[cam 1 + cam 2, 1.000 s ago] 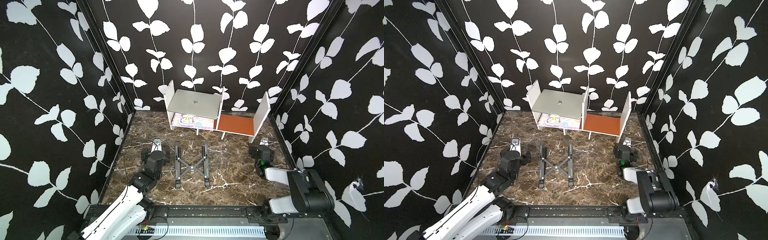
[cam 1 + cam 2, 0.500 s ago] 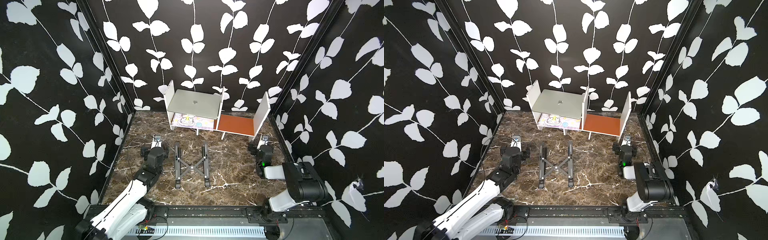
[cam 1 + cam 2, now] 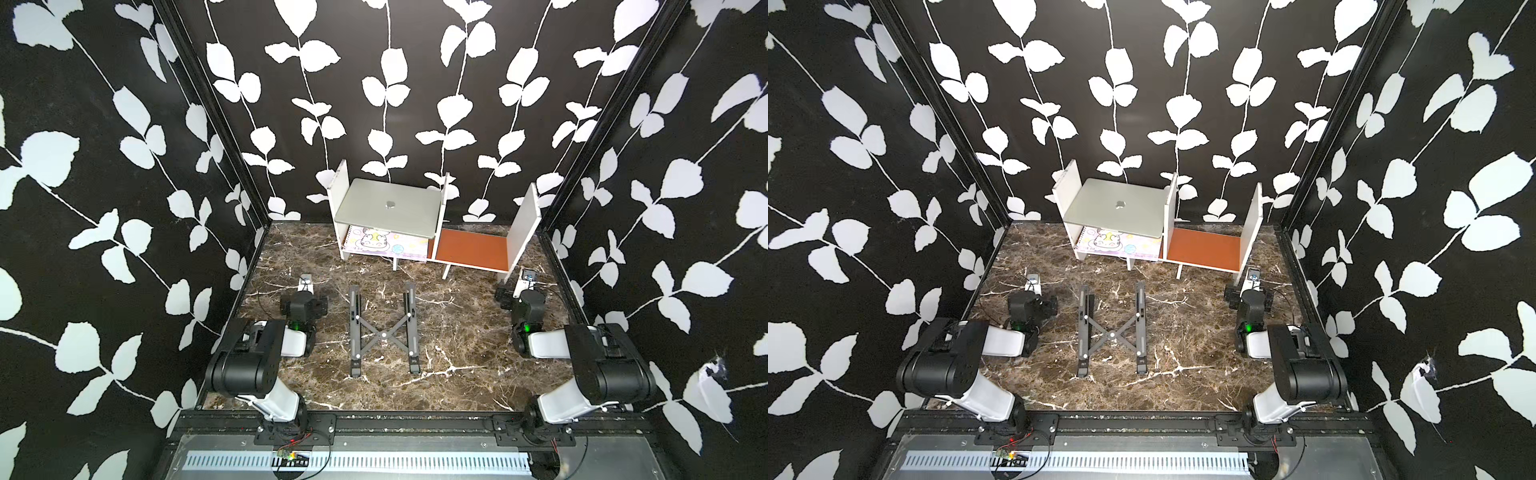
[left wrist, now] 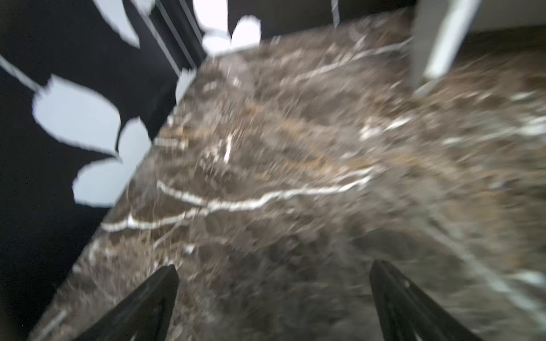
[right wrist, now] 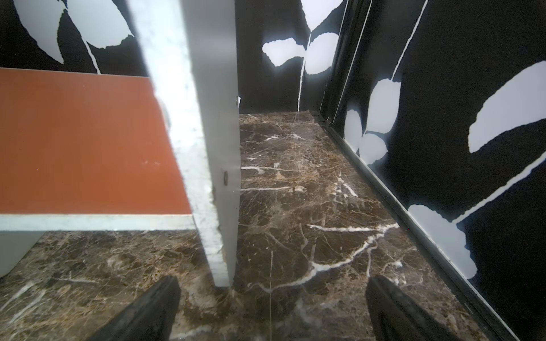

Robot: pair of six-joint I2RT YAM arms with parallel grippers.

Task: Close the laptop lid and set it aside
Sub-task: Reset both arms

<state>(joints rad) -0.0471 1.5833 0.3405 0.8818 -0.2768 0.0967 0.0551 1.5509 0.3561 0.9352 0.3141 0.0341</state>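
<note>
The laptop point(image 3: 388, 208) point(image 3: 1117, 212) lies closed and flat on the upper left shelf of the white rack point(image 3: 523, 226) at the back. The laptop lid point(image 3: 365, 198) faces up, pale silver with a small logo. My left gripper point(image 3: 304, 291) point(image 4: 273, 280) sits low over the marble floor at the left, open and with nothing between its fingers. My right gripper point(image 3: 525, 286) point(image 5: 273, 292) is open too, close to the foot of the rack's right side panel point(image 5: 204, 147). Both are far from the laptop.
A black X-frame stand point(image 3: 384, 328) lies flat mid-floor between the arms. A cartoon-cat notebook point(image 3: 380, 243) sits under the laptop. The rack's right compartment has a bare orange board point(image 3: 473, 249) point(image 5: 82, 141). Leaf-patterned walls enclose three sides.
My left arm has folded back, its elbow rising near the front rail. The grippers stayed open near the side walls. The laptop has not moved.
</note>
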